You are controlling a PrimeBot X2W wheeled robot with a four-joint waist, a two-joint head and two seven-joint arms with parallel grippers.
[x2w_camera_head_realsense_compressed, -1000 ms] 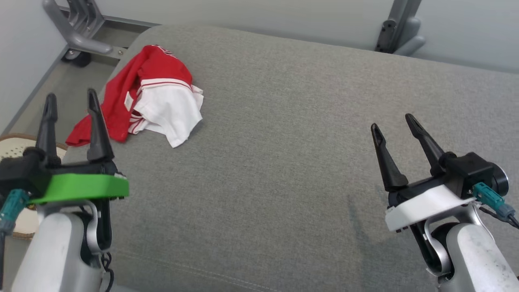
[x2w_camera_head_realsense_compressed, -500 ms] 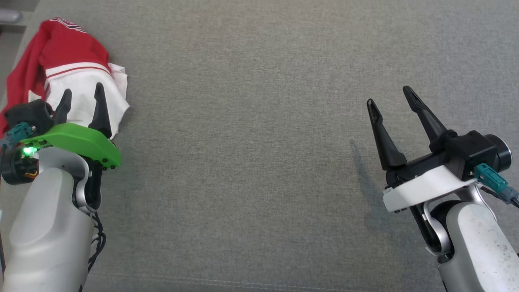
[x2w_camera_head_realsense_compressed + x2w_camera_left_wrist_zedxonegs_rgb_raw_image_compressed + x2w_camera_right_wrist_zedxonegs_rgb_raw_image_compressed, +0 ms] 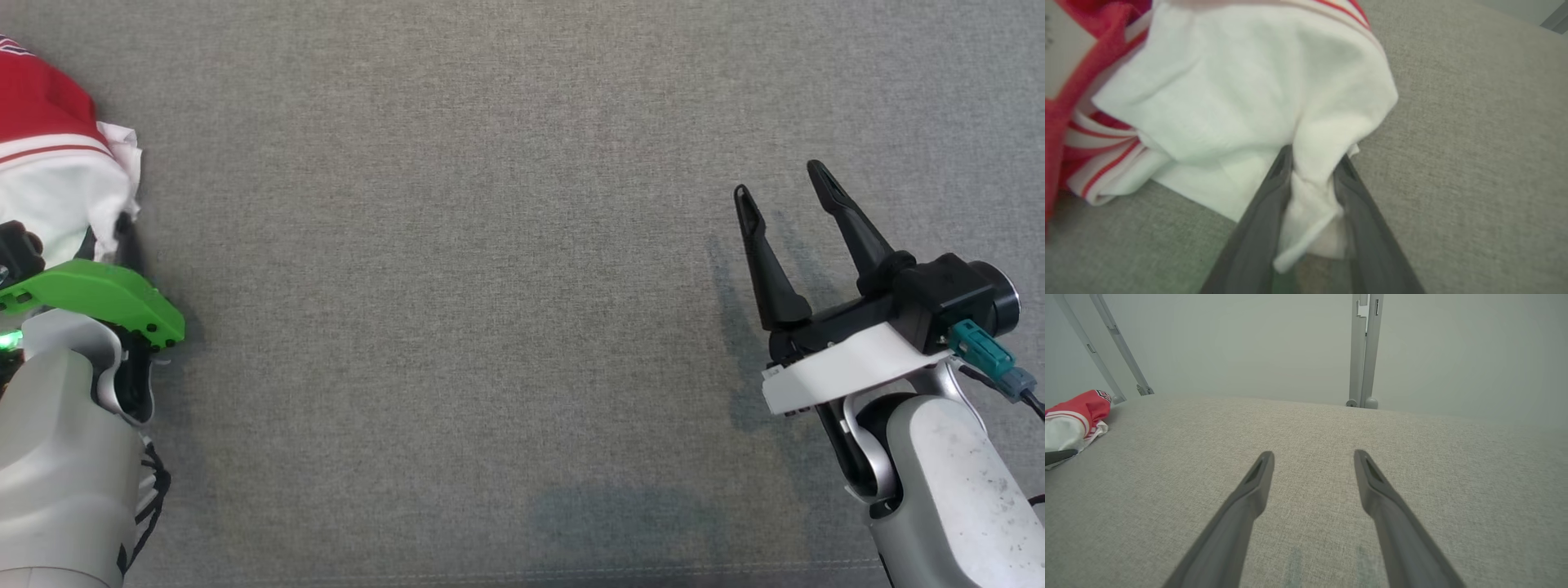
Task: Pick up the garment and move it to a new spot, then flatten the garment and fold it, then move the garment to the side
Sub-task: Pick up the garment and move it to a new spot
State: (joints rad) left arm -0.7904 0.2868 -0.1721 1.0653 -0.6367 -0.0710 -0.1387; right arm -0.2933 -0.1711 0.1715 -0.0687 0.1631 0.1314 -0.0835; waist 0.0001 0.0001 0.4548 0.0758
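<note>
- My left hand (image 3: 1314,157) is narrow. Its two fingers (image 3: 1257,228) pinch a fold of white cloth between them, and the cloth touches both inner faces.
- That fold belongs to the garment (image 3: 1220,81), a crumpled red-and-white heap lying on the grey cushion (image 3: 490,286) at my far left.
- In the head view the garment sits at the left edge, just above the green plate (image 3: 98,294) on my left wrist. The plate hides most of that hand's fingers there.
- The white part faces my left hand. In the left wrist view, red cloth with white stripes bunches behind it and to its left.
- My right hand (image 3: 780,180) is spread wide and holds nothing. It sits over bare cushion at my right, well apart from the garment.
- I cannot tell whether its tips touch the cushion.
- Past the cushion's far edge, the right wrist view shows a pale wall, an upright grey post (image 3: 1365,351) and slanted bars (image 3: 1122,347) near the garment.
</note>
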